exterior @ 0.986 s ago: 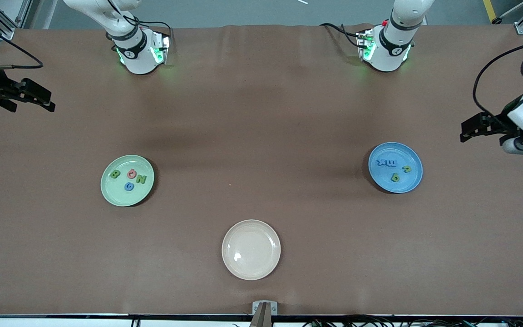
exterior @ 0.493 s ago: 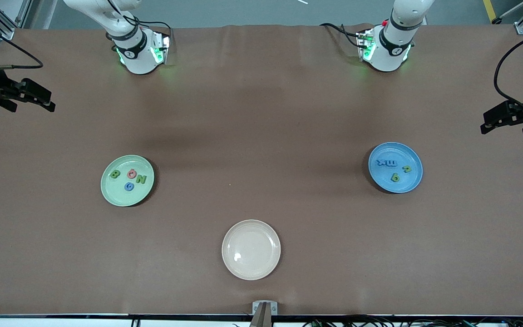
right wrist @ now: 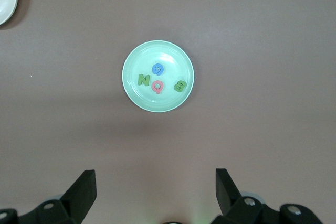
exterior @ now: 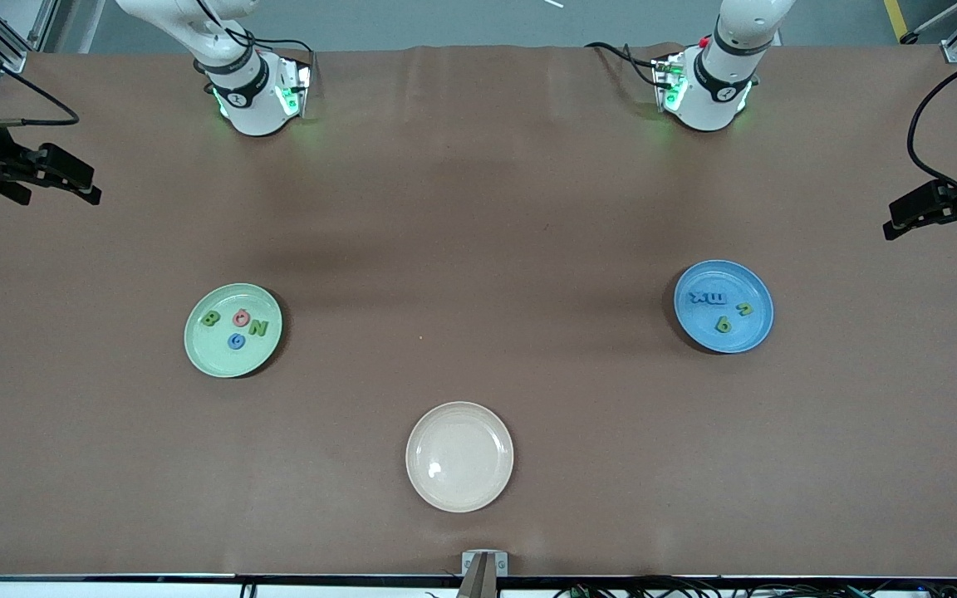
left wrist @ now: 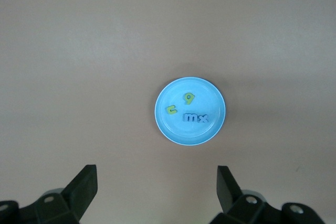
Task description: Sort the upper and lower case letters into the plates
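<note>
The pale green plate (exterior: 214, 355) holds a green B (exterior: 211, 318), a pink Q (exterior: 242, 316), a green N (exterior: 257, 327) and a blue G (exterior: 236, 340). The blue plate (exterior: 751, 334) holds a blue x (exterior: 697, 297), a blue m (exterior: 716, 298), a green u (exterior: 743, 309) and a green b (exterior: 723, 324). My left gripper (exterior: 892, 220) hangs open and empty over bare table at the left arm's end. My right gripper (exterior: 95, 187) waits open and empty over bare table at the right arm's end. The left wrist view shows the blue plate (left wrist: 173, 130), the right wrist view the green plate (right wrist: 157, 104).
A cream-beige plate (exterior: 459, 457) with nothing in it lies nearest the front camera, midway between the two arms' ends. The brown table cover reaches the arm bases (exterior: 254, 104).
The left arm has drawn back toward its own end of the table, away from the blue plate. The right arm, the plates and the letters have not moved.
</note>
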You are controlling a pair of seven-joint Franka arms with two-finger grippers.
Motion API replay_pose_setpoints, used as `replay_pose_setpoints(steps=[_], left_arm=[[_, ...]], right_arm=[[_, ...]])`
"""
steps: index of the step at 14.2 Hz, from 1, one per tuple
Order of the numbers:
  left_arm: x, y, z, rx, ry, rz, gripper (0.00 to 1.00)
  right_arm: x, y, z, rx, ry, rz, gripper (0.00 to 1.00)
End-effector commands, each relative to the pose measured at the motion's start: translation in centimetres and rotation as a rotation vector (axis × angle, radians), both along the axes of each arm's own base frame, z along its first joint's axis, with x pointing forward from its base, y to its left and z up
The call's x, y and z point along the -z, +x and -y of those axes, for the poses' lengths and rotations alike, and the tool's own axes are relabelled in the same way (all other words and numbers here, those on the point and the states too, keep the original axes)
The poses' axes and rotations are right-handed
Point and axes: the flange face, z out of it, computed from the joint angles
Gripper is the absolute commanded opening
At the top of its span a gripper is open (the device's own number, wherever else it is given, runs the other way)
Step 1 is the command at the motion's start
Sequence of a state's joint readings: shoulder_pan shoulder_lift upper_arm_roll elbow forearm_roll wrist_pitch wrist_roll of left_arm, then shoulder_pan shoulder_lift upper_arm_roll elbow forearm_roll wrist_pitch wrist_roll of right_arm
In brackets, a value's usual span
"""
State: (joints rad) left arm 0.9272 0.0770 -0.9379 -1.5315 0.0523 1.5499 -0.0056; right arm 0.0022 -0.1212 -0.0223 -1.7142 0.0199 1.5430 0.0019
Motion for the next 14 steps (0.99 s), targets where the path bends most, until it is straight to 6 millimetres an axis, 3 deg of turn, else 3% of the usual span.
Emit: replay_pose_setpoints(steps=[1, 9, 11, 14], left_arm=[[-0.4, 0.1, 0.7, 0.000, -0.014, -0.009, 1.00], [-0.4, -0.1, -0.1, -0.012, -0.013, -0.018, 1.00], [-0.7, -0.1, 0.8, 0.000, -0.007, -0.013, 1.00], [-0.9, 0.0, -0.4, -0.003, -0.017, -0.007, 1.00]], right_arm=[[-0.2, -1.0, 0.2, 0.004, 0.002, 0.001, 1.00], [0.1, -1.0, 0.1, 0.003, 0.005, -0.002, 1.00], [0.0, -1.0, 0.0, 0.001, 0.005, 0.000, 1.00], [0.0, -1.0, -0.1, -0.002, 0.005, 0.001, 1.00]])
